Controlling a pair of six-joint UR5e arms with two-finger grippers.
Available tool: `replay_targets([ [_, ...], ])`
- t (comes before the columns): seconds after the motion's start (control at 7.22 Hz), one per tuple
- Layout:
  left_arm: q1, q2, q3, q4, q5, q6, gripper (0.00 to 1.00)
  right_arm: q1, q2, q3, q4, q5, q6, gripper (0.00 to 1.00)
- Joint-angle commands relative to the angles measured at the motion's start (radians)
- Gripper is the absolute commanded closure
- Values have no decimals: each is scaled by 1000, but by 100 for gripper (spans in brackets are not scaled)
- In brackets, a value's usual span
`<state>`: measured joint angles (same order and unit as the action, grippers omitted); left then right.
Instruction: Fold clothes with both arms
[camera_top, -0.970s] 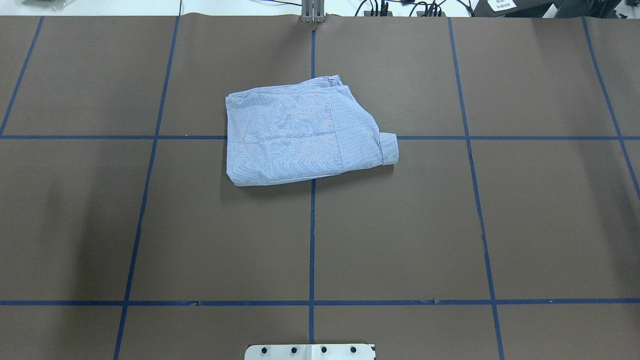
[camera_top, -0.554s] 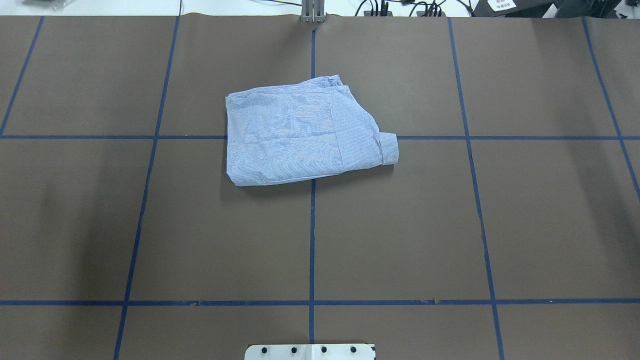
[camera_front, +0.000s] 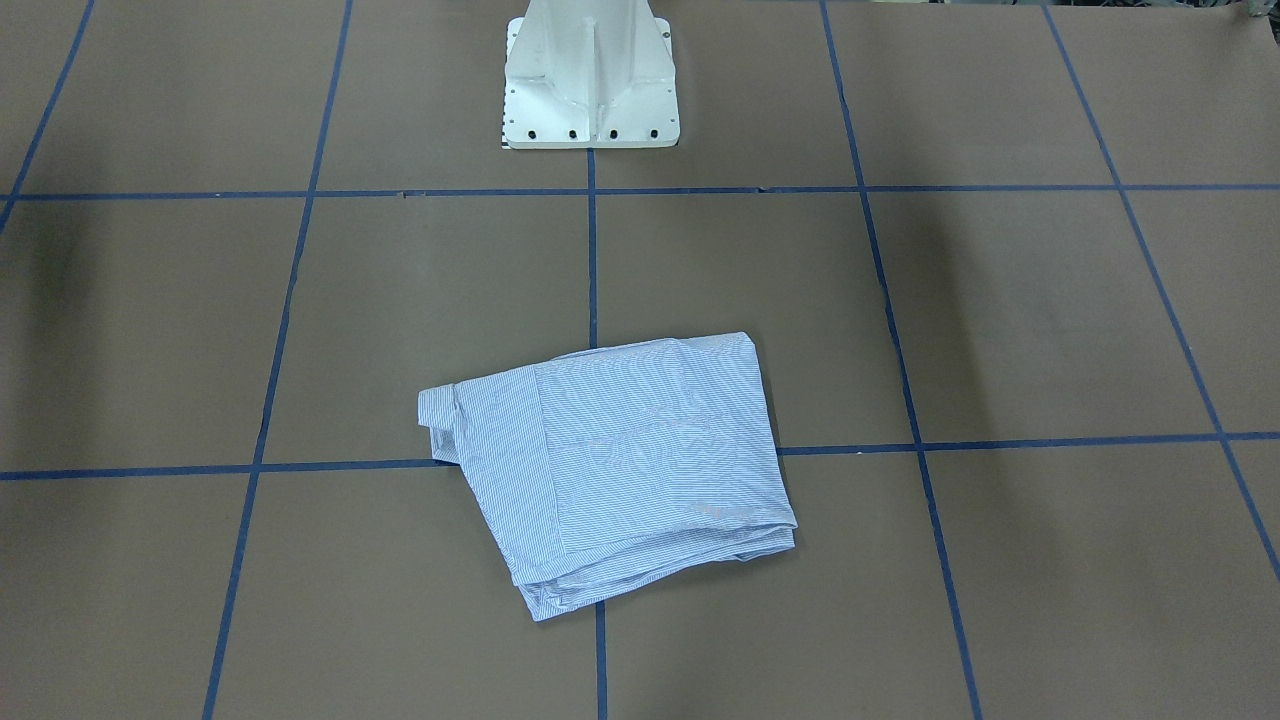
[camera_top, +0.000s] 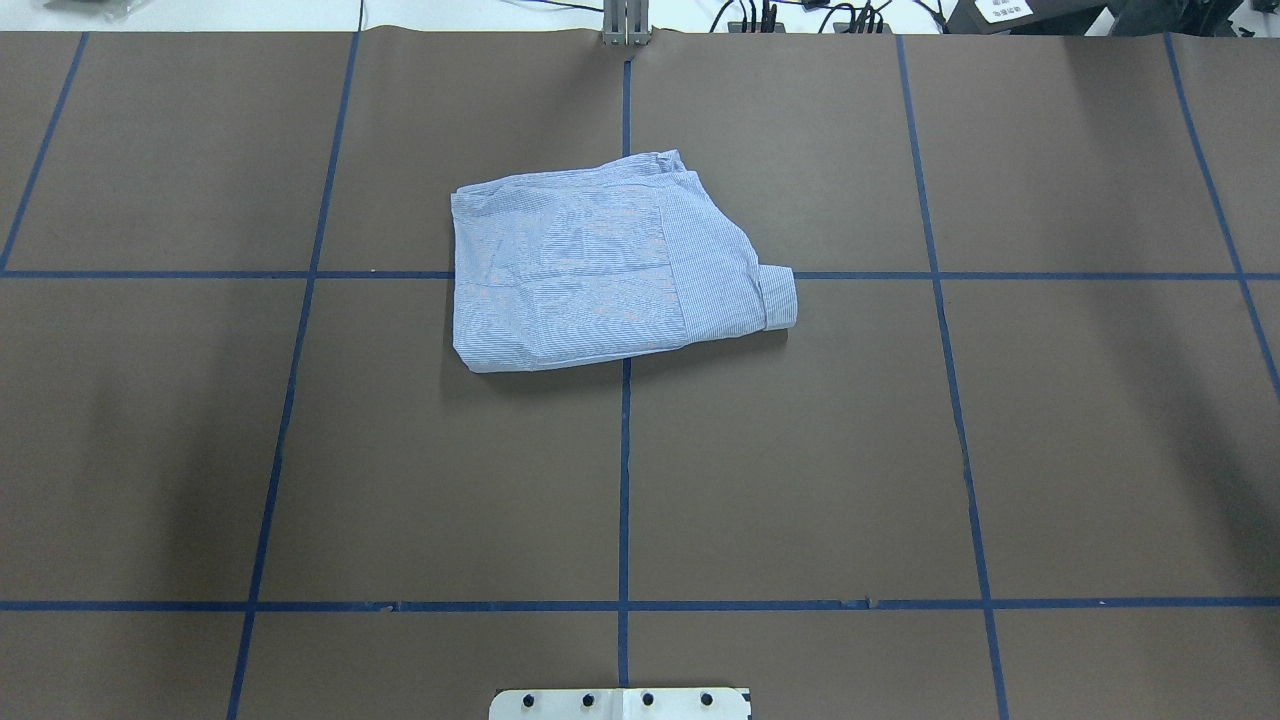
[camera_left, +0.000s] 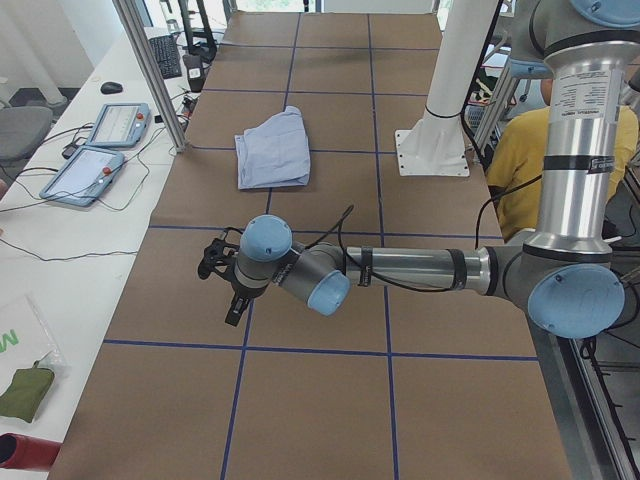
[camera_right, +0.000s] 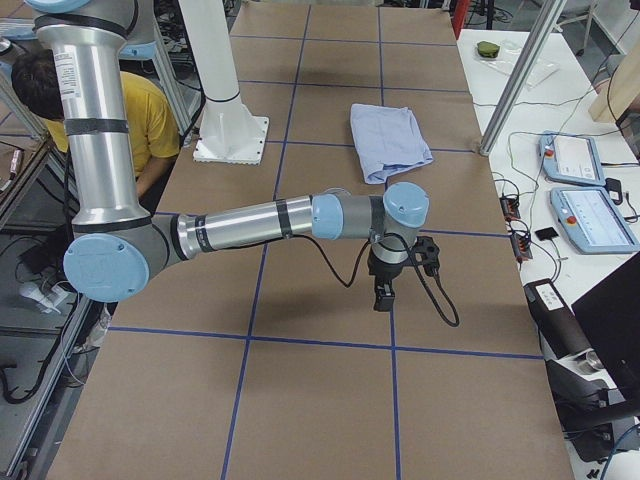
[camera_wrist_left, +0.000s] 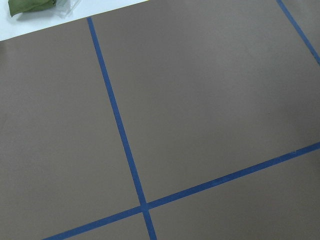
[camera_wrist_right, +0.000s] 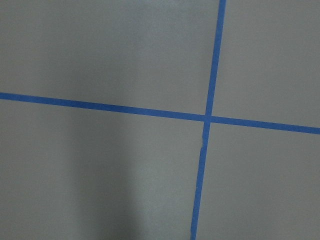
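Observation:
The light blue striped shirt (camera_top: 590, 270) lies folded into a compact packet at the table's middle, a cuff sticking out at one side; it also shows in the front view (camera_front: 620, 460) and both side views (camera_left: 272, 150) (camera_right: 390, 140). No hand touches it. My left gripper (camera_left: 232, 305) hangs well above bare table far to the shirt's left, seen only in the exterior left view. My right gripper (camera_right: 383, 295) hangs raised far to its right, seen only in the exterior right view. I cannot tell whether either is open or shut. The wrist views show mostly brown table and blue tape.
The white pedestal base (camera_front: 590, 90) stands at the robot's table edge. Teach pendants (camera_right: 580, 190) and cables lie on the white bench beyond the far edge, by an aluminium post (camera_left: 150, 70). A person in yellow (camera_left: 530, 150) sits behind the robot. A green pouch (camera_wrist_left: 30, 6) lies off the table's corner.

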<state>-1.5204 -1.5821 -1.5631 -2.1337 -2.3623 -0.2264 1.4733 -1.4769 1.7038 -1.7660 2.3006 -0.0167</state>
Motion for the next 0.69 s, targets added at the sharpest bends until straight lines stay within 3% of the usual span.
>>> replay_targets([
  [0.0, 2, -13, -18, 6, -29, -44, 0, -5, -2, 17, 7, 16, -3, 0],
  [0.55, 3, -16, -86, 9, -23, -44, 0, -5, -5, 7, 43, 40, 10, 0],
])
